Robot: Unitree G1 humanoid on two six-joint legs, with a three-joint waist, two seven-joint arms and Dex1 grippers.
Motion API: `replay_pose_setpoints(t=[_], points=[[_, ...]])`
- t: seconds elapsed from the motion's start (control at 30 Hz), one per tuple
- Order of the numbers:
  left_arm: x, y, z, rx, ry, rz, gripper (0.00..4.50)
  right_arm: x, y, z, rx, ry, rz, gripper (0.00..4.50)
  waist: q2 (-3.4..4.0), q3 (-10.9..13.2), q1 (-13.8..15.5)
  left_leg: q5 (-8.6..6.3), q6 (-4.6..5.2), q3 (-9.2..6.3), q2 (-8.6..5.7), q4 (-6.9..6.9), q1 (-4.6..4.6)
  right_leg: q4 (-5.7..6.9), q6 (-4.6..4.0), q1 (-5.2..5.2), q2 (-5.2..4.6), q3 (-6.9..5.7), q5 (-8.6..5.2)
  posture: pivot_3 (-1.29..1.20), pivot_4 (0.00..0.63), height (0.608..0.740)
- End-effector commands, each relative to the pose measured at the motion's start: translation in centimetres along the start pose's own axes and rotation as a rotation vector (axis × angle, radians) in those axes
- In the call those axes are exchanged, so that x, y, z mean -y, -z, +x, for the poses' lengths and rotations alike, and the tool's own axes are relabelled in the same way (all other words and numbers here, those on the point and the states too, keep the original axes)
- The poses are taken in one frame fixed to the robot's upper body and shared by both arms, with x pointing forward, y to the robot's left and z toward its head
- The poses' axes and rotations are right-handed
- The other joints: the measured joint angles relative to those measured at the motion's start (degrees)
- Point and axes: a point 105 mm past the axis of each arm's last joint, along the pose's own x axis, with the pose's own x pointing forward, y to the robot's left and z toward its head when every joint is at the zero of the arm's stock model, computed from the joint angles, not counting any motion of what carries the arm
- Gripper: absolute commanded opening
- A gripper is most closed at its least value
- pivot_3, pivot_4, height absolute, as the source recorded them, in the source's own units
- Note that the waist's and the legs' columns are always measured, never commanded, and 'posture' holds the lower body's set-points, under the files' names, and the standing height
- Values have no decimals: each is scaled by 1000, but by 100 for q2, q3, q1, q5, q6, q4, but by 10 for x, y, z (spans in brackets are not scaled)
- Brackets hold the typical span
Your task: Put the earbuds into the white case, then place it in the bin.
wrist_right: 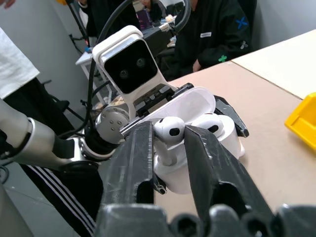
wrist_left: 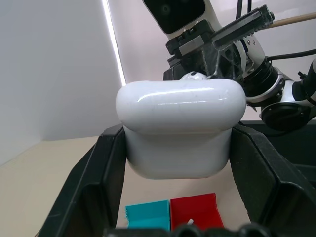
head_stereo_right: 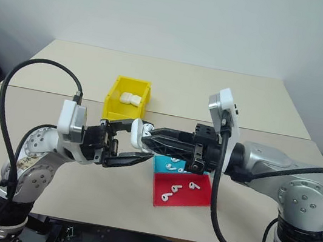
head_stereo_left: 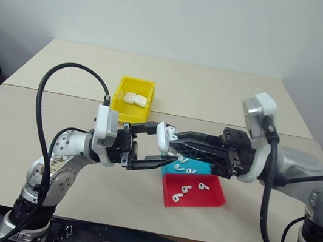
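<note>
Left pincer (head_stereo_left: 145, 146) clamps open white case (wrist_right: 197, 143) upright, lid at 12 o'clock; right pincer (wrist_right: 170, 143) grips earbud (wrist_right: 169, 129), stem down into case.

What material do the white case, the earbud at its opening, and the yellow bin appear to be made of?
White case: probably hard glossy plastic; light streaks shine along its rounded lid.
Earbud: likely the same glossy white plastic, with a small dark spot on its head.
Yellow bin: seemingly molded plastic, evenly bright, thin upright walls, a duller sheen than the case.
</note>
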Motion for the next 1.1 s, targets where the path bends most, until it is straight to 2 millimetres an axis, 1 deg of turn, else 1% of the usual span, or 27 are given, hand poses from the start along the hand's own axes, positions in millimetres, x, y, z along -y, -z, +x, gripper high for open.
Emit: replay_pose_setpoints(t=[0.03, 0.2, 0.33, 0.37, 0.47, 0.53, 0.57, 0.63, 0.67, 0.73, 0.77, 0.8, 0.83, 0.9, 1.0, 1.1], points=[[1, -8, 1, 29, 5, 44, 2818, -6, -4, 1, 17, -11, -61, 2508, 0, 0, -1, 0, 0, 0, 0, 0, 0, 0, 0, 0, 0, 0, 0, 0, 150, 740], [1, -7, 0, 22, 3, 40, 2818, -1, -5, -4, 6, 13, -88, 2508, 0, 0, 3, 0, 0, -1, 0, 0, 0, 0, 0, 0, 0, 0, 0, 0, 150, 740], [0, -5, -2, 15, 3, 39, 2818, 3, -13, -12, 18, 46, -133, 2508, 0, 0, 5, 0, 0, -1, 0, 0, -1, -2, 0, 0, 0, -1, 0, 0, 150, 740], [0, -5, -2, 14, 3, 39, 2818, 4, -17, -15, 23, 53, -153, 2508, 0, 0, 8, 0, 0, -1, 0, 0, -1, -2, 0, 0, 0, -1, 0, 0, 150, 740], [-3, -3, -1, 12, -2, 33, 2818, 10, -39, -23, 35, 72, -192, 2508, 0, 0, 2, 0, 0, 0, -2, 1, -1, -3, 0, 0, -1, 0, 0, 0, 150, 740], [-5, 1, 0, 0, 3, 29, 2818, 11, -50, -21, 22, 55, -210, 2508, 0, 0, -4, 0, 0, 1, -1, 2, 0, -2, 0, 0, 0, 1, 1, 0, 150, 740], [-6, 4, 1, -6, 9, 28, 2818, 11, -57, -18, 13, 41, -225, 2339, 0, 0, -9, 0, 0, -1, 0, 1, 1, -2, 0, 0, 1, 0, 1, 0, 150, 740], [-8, 8, 3, -10, 17, 26, 2818, 13, -64, -12, -12, 22, -241, 1952, 0, 0, -16, 1, 1, 0, 0, 1, 1, 1, 0, -3, 2, 2, 1, 0, 150, 740], [-9, 9, 4, -10, 19, 27, 2818, 14, -65, -10, -25, 17, -244, 1590, 0, 0, -7, 1, 1, 0, 0, 1, 0, 1, 0, -4, 2, 2, 1, 0, 150, 740], [-12, 12, 9, -11, 25, 30, 2818, 16, -66, -1, -82, -11, -260, 950, 0, 0, -2, 0, 2, -1, 0, 1, 0, -6, 0, 0, 2, -1, 1, 0, 150, 740], [-14, 13, 11, -13, 27, 35, 2818, 16, -66, 4, -107, -29, -268, 562, 0, 0, 2, 0, 2, 1, -1, 1, -3, -6, 0, -3, -1, 1, 1, 0, 150, 740], [-15, 14, 12, -13, 29, 38, 2818, 16, -65, 7, -126, -42, -272, 259, 0, 0, 6, 0, 2, 1, -1, 1, -7, -6, 0, -5, -1, -1, 1, 0, 150, 740], [-17, 14, 14, -14, 27, 43, 2818, 15, -63, 10, -151, -56, -284, 54, 0, 0, 12, 0, 2, -1, 0, 1, -9, -7, 0, -6, 0, -3, 1, 0, 150, 740], [-19, 15, 18, -6, 21, 56, 2818, 15, -57, 15, -196, -81, -301, 54, 0, 0, 18, 0, 2, -1, 0, 1, -16, -9, 0, -12, 0, -4, 1, 0, 150, 740], [-21, 14, 21, 2, 16, 60, 2818, 21, -46, 22, -258, -69, -345, 54, 0, 0, 24, 0, 2, -3, 0, 2, -20, -14, 1, -12, -1, -7, 2, 0, 150, 740], [-21, 16, 22, -6, 13, 62, 2818, 22, -44, 29, -276, -76, -364, 54, 0, 0, 24, 0, 2, -3, 0, 2, -21, -14, 1, -12, -1, -7, 2, 0, 150, 740]])
